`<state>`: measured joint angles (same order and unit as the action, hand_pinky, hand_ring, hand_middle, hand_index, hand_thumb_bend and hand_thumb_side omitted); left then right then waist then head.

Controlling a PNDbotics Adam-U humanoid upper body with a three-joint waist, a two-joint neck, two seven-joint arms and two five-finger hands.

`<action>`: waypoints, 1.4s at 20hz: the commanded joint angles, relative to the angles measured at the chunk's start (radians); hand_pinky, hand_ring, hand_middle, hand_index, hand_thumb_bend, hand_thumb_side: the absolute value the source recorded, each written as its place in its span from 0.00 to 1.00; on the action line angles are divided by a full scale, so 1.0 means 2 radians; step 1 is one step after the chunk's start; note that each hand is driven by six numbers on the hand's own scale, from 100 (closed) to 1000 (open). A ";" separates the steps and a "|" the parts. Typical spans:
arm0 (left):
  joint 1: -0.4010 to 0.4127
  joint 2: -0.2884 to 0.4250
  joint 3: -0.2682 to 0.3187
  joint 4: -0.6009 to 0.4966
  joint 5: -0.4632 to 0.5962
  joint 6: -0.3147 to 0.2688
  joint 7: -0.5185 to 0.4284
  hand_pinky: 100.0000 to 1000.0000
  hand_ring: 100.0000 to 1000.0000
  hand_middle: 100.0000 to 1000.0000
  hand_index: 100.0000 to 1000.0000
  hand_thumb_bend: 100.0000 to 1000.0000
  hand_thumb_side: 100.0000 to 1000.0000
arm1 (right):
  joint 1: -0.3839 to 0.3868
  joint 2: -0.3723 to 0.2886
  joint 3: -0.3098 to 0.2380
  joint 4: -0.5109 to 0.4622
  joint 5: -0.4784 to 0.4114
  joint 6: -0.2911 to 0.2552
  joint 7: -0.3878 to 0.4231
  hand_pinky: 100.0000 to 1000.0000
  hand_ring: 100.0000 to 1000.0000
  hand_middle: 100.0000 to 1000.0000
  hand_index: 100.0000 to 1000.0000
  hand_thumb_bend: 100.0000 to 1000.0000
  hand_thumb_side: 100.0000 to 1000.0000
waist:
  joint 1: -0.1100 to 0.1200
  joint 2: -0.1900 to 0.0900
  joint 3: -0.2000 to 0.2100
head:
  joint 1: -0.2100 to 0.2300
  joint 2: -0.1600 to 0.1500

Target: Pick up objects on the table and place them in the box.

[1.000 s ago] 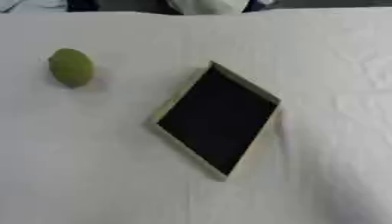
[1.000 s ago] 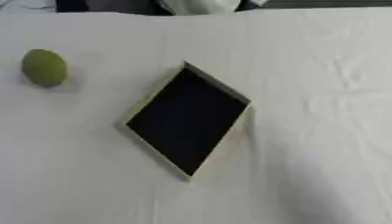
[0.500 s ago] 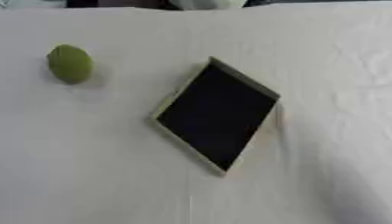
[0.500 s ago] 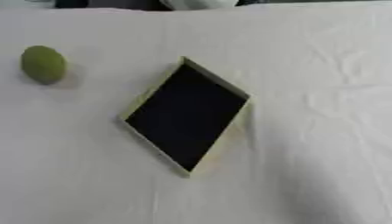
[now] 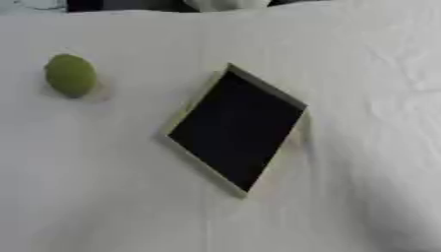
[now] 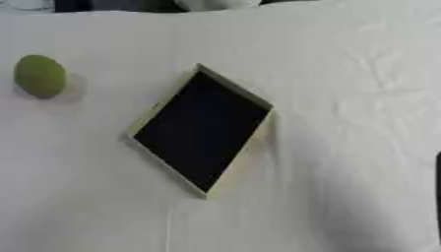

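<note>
A shallow box (image 5: 234,129) with a black inside and a pale rim lies turned like a diamond at the middle of the white cloth. Nothing shows inside it. A round green object (image 5: 70,75), like a small fruit, rests on the cloth at the upper left, well apart from the box. Only the edge of my right hand shows, in the right eye view.
A white wrinkled tablecloth (image 6: 362,98) covers the whole table. At the far edge a white rounded shape (image 5: 226,4) and dark background show. A thin dark sliver (image 6: 437,197) of my right hand appears at the right edge in the right eye view.
The whole picture has shifted slightly, so the camera moved. The green object and the box keep their places relative to each other.
</note>
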<state>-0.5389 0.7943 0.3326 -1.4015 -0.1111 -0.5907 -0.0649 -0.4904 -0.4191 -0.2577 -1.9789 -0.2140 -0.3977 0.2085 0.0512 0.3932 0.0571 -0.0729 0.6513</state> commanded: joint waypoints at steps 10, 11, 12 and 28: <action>-0.129 0.054 -0.104 0.211 -0.157 -0.095 -0.082 0.78 0.79 0.78 0.90 0.00 0.18 | 0.001 -0.016 0.005 -0.011 -0.003 0.003 0.012 0.67 0.77 0.56 0.83 0.00 0.49 | 0.006 -0.017 -0.006 | 0.006 0.002; -0.141 0.048 -0.110 0.227 -0.170 -0.102 -0.090 0.79 0.80 0.79 0.89 0.00 0.16 | 0.001 -0.016 0.006 -0.011 -0.004 0.003 0.012 0.67 0.77 0.56 0.83 0.00 0.49 | 0.007 -0.017 -0.006 | 0.006 0.002; -0.152 0.041 -0.116 0.242 -0.183 -0.109 -0.101 0.81 0.80 0.79 0.90 0.00 0.13 | 0.001 -0.015 0.006 -0.011 -0.004 0.004 0.013 0.67 0.77 0.56 0.83 0.00 0.49 | 0.007 -0.018 -0.007 | 0.007 0.002; -0.226 -0.024 -0.143 0.308 -0.202 -0.158 -0.296 0.87 0.86 0.81 0.88 0.28 0.00 | 0.003 -0.015 0.008 -0.011 -0.007 0.005 0.019 0.67 0.78 0.56 0.83 0.00 0.49 | 0.008 -0.019 -0.010 | 0.011 0.006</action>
<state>-0.9691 0.7181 0.0501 -0.7771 -0.5317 -0.6931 -0.4175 -0.4748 -0.4263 -0.2396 -1.9789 -0.2234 -0.3867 0.2425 0.0676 0.3814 0.0362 -0.0502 0.6592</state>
